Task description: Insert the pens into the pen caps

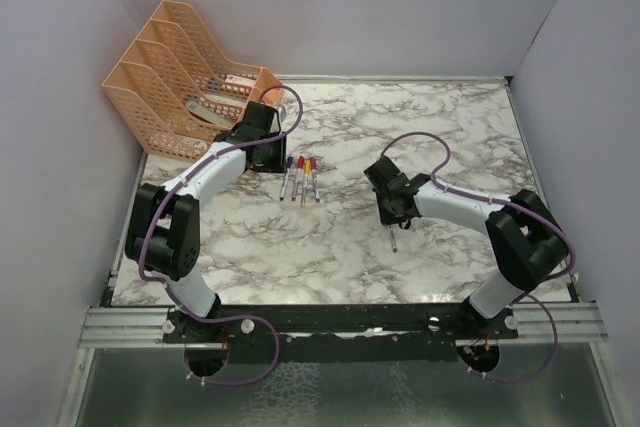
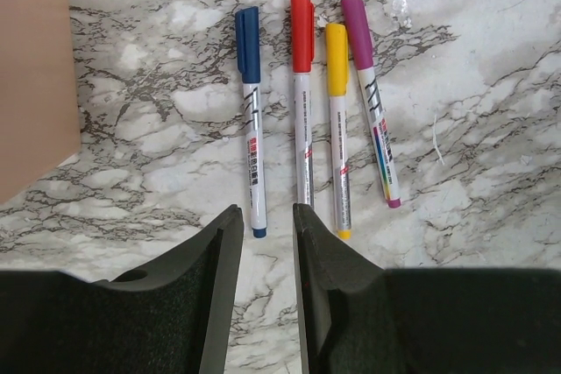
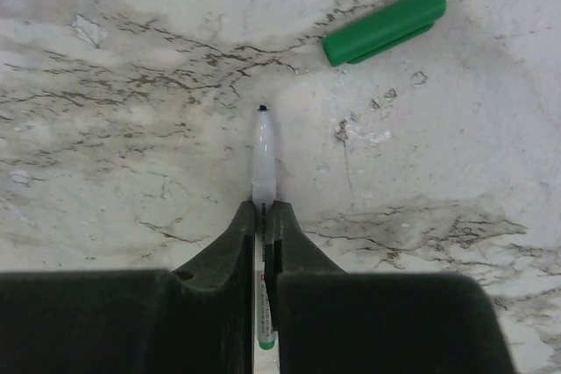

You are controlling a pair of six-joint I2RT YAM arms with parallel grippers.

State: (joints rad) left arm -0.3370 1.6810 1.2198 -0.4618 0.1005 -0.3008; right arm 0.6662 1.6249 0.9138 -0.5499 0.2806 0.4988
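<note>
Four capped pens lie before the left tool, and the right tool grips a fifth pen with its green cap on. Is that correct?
No. In the right wrist view the fifth pen in the right tool is uncapped; the green cap lies apart on the table.

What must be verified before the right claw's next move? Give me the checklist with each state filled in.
1. Right claw shut on thin white green-ended pen: ok.
2. Pen's nib bare, sticking out past the claw: ok.
3. Stubby green plastic cap lying free on marble table: ok.
4. Nib lined up with cap: not ok, cap lies off to one side, angled.
5. Cap's open end facing the nib: cannot tell.
6. Left claw open and empty: ok.
</note>
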